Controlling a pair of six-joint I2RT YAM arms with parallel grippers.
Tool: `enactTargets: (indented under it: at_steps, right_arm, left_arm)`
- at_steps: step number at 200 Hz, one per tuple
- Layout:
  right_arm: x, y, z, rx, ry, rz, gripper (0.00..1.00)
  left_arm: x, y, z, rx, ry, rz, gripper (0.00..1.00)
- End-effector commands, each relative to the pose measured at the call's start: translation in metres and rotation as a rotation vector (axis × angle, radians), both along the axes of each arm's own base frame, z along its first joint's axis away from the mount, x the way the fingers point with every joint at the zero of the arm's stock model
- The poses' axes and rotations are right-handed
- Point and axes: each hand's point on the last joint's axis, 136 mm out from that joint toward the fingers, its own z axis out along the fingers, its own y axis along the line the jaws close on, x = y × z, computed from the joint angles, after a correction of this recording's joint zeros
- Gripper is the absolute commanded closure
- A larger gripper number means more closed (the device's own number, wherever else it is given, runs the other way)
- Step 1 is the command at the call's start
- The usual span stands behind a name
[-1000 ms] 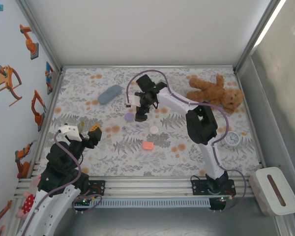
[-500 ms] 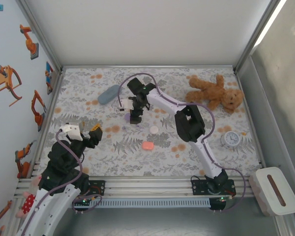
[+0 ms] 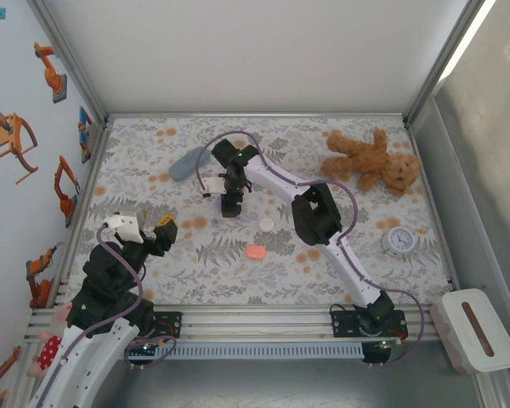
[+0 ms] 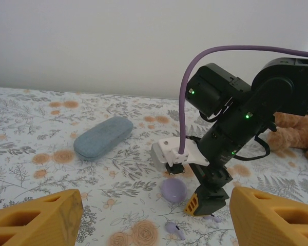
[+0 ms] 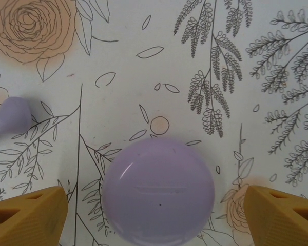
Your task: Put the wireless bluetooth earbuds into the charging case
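Observation:
A round lilac charging case [image 5: 158,190] lies shut on the floral mat. My right gripper [image 5: 154,218] hangs straight over it, open, one yellow finger [image 5: 25,215] on each side with a gap to the case. A lilac earbud [image 5: 10,117] lies on the mat to the left. From the left wrist view the same case [image 4: 173,190] sits beside the right gripper [image 4: 205,202], with one lilac earbud [image 4: 174,229] in front and another [image 4: 211,219] under the finger. My left gripper [image 4: 154,225] is open and empty, held back near the front left [image 3: 149,231].
A white case [image 3: 266,223] and a salmon-pink case [image 3: 255,252] lie mid-table. A blue-grey glasses case [image 3: 185,163] sits at the back left, a teddy bear [image 3: 370,161] at the back right, a small clock [image 3: 399,240] on the right.
The right arm has swung left and come down over the lilac case, its jaws narrowing slightly. The left arm has not moved.

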Motion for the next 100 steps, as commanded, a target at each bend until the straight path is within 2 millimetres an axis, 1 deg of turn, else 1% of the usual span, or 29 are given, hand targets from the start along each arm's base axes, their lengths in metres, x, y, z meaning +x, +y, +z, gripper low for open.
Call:
enactTargets:
  at_steps: [1, 26, 36, 62, 100]
  right_arm:
    - [-0.0023, -0.0012, 0.0015, -0.023, 0.0, 0.013, 0.14]
    - [-0.0024, 0.0008, -0.0025, -0.033, -0.007, 0.018, 0.15]
    - [-0.0015, 0.0009, -0.0032, -0.037, -0.009, 0.016, 0.19]
    - [-0.0015, 0.0014, -0.0052, -0.044, -0.009, 0.018, 0.23]
    - [-0.0012, 0.0022, -0.0068, -0.05, -0.017, 0.018, 0.27]
  left_arm:
    - [0.0013, 0.0008, 0.0053, 0.008, -0.024, 0.006, 0.25]
    - [0.0008, 0.0002, 0.0054, 0.007, -0.025, 0.001, 0.25]
    - [0.0008, 0.0003, 0.0052, 0.007, -0.025, 0.002, 0.25]
    - [0.0004, 0.0003, 0.0048, 0.007, -0.025, 0.001, 0.25]
    - [0.0003, 0.0003, 0.0056, 0.006, -0.027, 0.001, 0.25]
